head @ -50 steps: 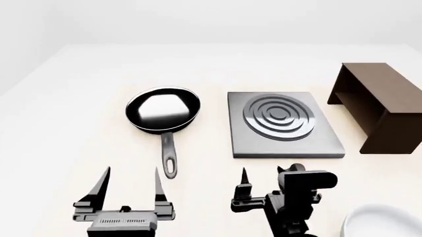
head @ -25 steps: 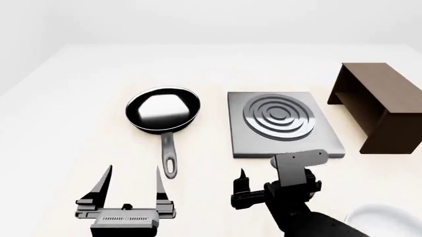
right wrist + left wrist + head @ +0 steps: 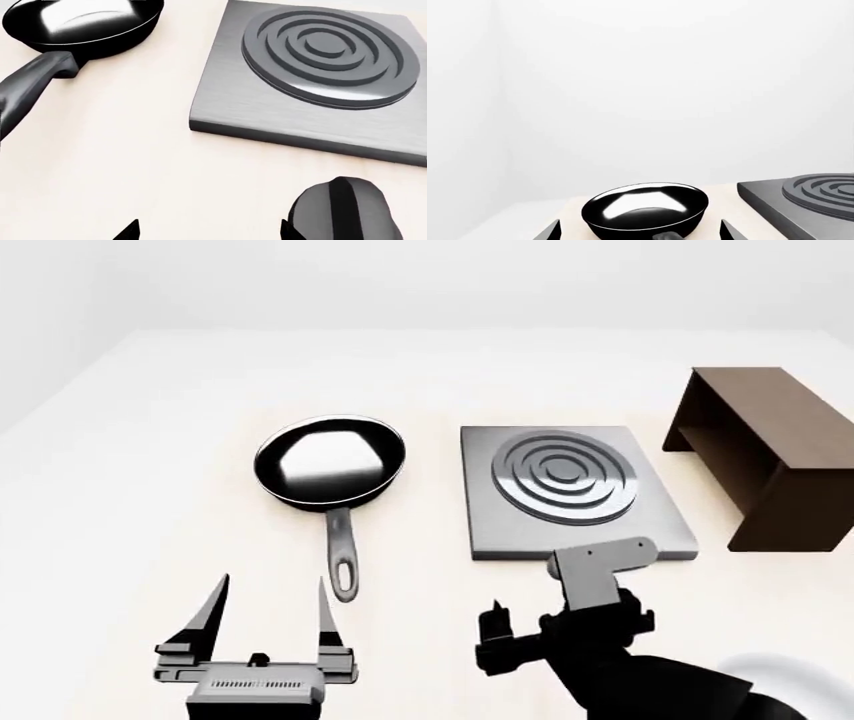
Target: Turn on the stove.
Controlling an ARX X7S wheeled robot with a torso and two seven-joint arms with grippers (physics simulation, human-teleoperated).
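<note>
The stove is a flat grey hotplate (image 3: 577, 530) with a ring burner (image 3: 565, 478), right of centre on the table. It also shows in the right wrist view (image 3: 267, 107) and at the edge of the left wrist view (image 3: 800, 205). Its black round knob (image 3: 343, 210) lies on the table in front of the hotplate; in the head view my right arm hides it. My right gripper (image 3: 534, 628) (image 3: 208, 231) is open and empty, just short of the stove's front edge, with the knob just outside one fingertip. My left gripper (image 3: 270, 588) (image 3: 640, 232) is open and empty, near the pan handle.
A black frying pan (image 3: 330, 462) (image 3: 644, 207) (image 3: 80, 20) sits left of the stove, its handle (image 3: 343, 555) pointing toward me. A dark brown wooden shelf (image 3: 761, 455) stands at the right. A white dish (image 3: 767, 672) shows at the bottom right, partly behind my right arm.
My right arm has moved forward toward the stove's front edge and its wrist has tipped downward. The left arm has not moved.
</note>
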